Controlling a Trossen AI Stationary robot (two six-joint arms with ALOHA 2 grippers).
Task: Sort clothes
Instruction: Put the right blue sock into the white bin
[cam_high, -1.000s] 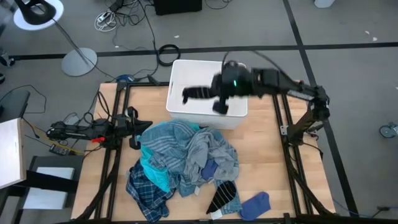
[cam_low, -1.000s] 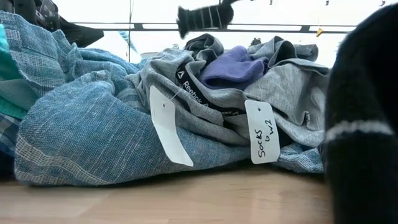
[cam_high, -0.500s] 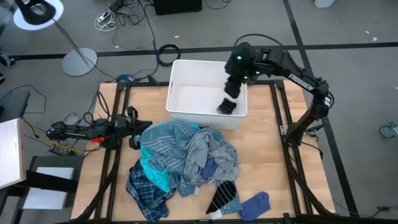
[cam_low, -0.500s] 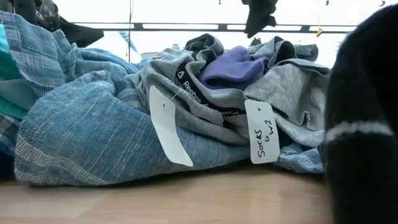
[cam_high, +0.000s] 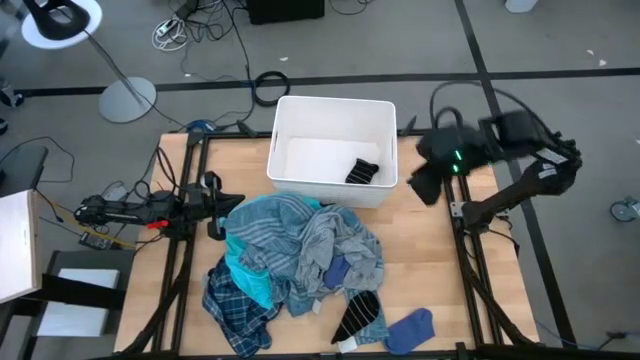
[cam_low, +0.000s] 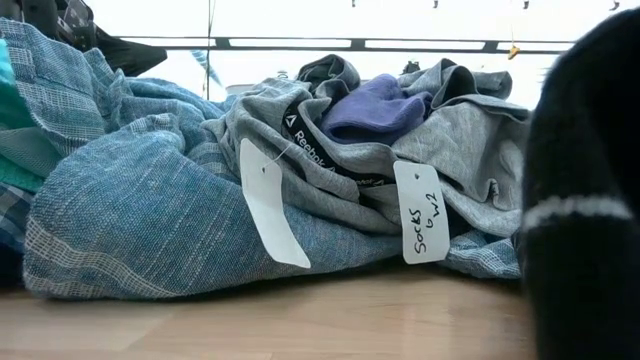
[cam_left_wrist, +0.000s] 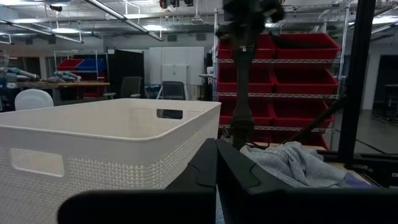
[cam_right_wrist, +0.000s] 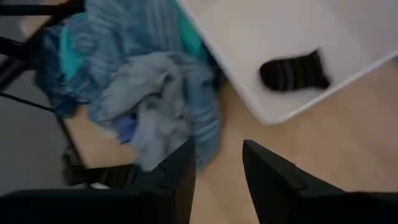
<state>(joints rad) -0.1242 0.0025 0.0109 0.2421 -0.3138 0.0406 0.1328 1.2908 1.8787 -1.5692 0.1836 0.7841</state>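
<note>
The clothes (cam_high: 300, 255) lie in a heap on the table's middle: a blue-grey striped shirt (cam_low: 130, 200), a grey top (cam_low: 440, 130), a turquoise piece (cam_high: 250, 280) and a navy plaid shirt (cam_high: 235, 305). A black striped sock (cam_high: 358, 318) and a small blue item (cam_high: 410, 328) lie by the near edge. Another black striped sock (cam_high: 363, 171) rests on the floor of the white bin (cam_high: 290, 150), also seen in the right wrist view as the sock (cam_right_wrist: 292, 71). My right gripper (cam_high: 422, 185) hangs open and empty to the right of the bin, its own view showing the gripper (cam_right_wrist: 217, 168). My left gripper (cam_high: 213, 205) waits shut at the table's left.
The white bin (cam_left_wrist: 112, 143) stands at the table's far edge, just beyond the heap. Two paper tags (cam_low: 420, 210) hang from garments. Bare wood lies to the right of the heap, under my right gripper. Black frame rails (cam_high: 455, 230) run along both sides.
My right gripper held a black striped sock above the bin, opened, and the sock fell into the bin's near right corner. The gripper then swung toward the table's right edge, past the bin's wall, rolling as it went.
</note>
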